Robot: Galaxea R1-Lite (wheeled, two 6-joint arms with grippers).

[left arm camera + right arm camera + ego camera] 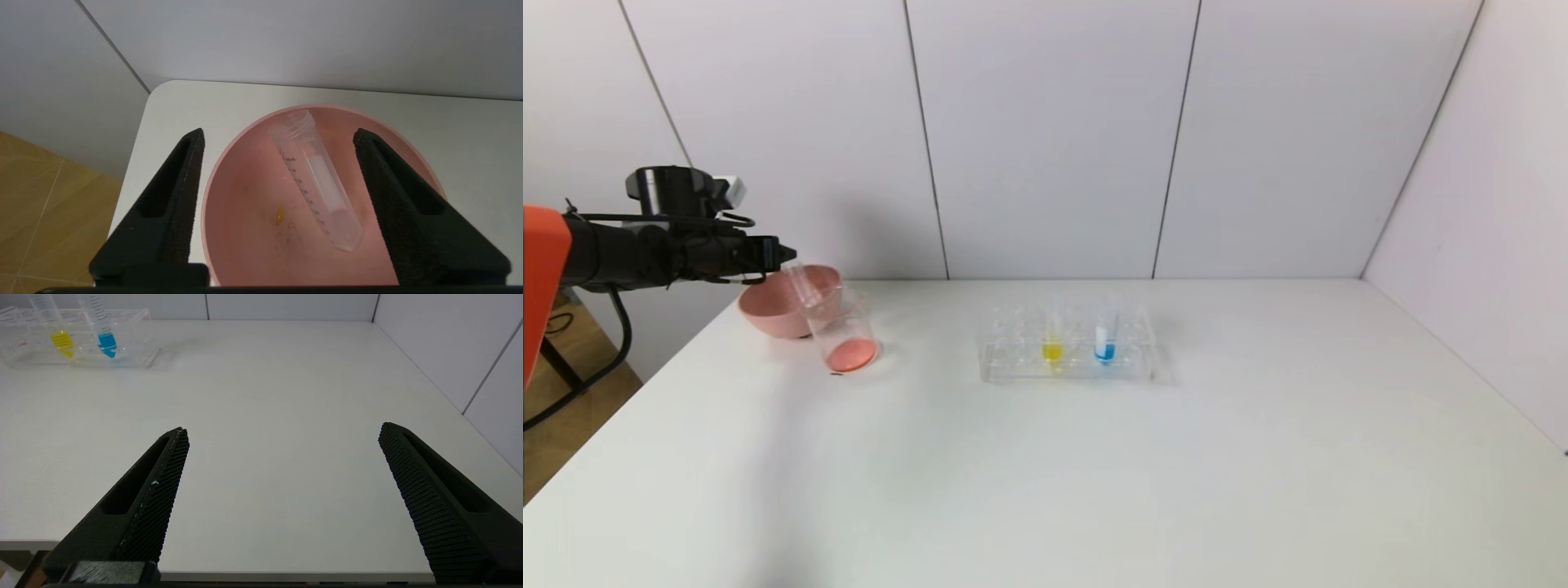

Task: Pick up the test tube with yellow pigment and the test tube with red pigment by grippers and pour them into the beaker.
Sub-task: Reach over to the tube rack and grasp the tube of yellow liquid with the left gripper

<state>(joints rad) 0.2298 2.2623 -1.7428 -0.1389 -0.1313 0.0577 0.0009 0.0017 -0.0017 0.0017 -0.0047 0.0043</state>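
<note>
Over the pink bowl (245,212) at far left, the left claw (278,139) is held wide, an emptied test tube with red pigment (316,183) lying released inside. Red liquid is seen in the beaker (843,333) beside it. The test tube with yellow pigment (1052,336), racked beside a blue tube (1104,339), is judged next; a clean upward retreat is advised. The right claw (282,437), wide, is parked near right.
</note>
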